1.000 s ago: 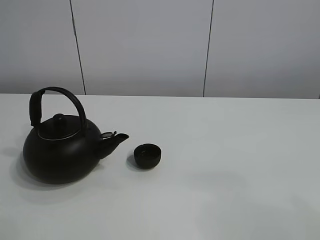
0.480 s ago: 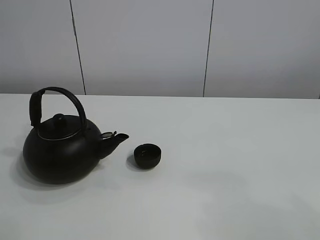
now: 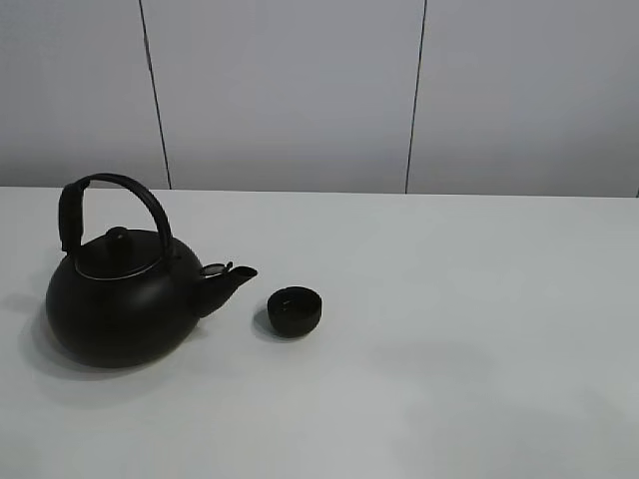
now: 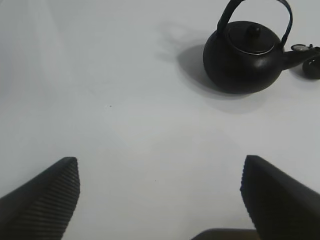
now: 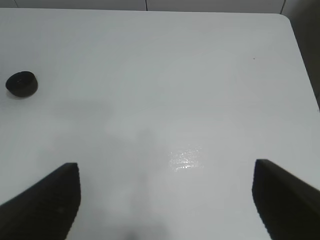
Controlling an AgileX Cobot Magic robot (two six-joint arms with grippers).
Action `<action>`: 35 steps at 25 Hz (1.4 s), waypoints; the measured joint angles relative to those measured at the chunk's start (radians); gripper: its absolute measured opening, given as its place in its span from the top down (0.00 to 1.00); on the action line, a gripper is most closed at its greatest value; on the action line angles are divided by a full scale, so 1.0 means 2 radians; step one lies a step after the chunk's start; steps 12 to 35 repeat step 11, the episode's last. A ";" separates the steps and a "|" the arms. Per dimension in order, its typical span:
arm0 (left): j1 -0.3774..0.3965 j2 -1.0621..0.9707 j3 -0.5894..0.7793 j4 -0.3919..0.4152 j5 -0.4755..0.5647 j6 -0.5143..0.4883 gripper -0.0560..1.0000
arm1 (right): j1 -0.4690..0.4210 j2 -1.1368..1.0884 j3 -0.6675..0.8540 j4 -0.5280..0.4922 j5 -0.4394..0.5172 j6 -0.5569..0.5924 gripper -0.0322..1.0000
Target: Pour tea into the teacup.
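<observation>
A tiny matte black teacup stands on the white table, just right of the spout of a big round black teapot with an arched handle and a lid. The left wrist view shows the teapot far off and the teacup at the frame edge. My left gripper is open and empty, well away from the teapot. The right wrist view shows the teacup far off. My right gripper is open and empty. Neither gripper shows in the exterior high view.
The white table runs back to a grey panelled wall. The table's rounded corner and edge show in the right wrist view.
</observation>
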State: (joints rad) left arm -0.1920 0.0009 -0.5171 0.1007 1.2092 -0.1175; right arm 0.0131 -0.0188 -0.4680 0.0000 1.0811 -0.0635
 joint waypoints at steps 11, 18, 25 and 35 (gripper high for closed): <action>0.000 -0.007 0.009 0.000 -0.029 0.000 0.35 | 0.000 0.000 0.000 0.000 0.000 0.000 0.35; 0.000 -0.007 0.009 0.000 -0.029 0.000 0.35 | 0.000 0.000 0.000 0.000 0.000 0.000 0.35; 0.000 -0.007 0.009 0.000 -0.029 0.000 0.35 | 0.000 0.000 0.000 0.000 0.000 0.000 0.35; 0.000 -0.007 0.009 0.000 -0.029 0.000 0.35 | 0.000 0.000 0.000 0.000 0.000 0.000 0.35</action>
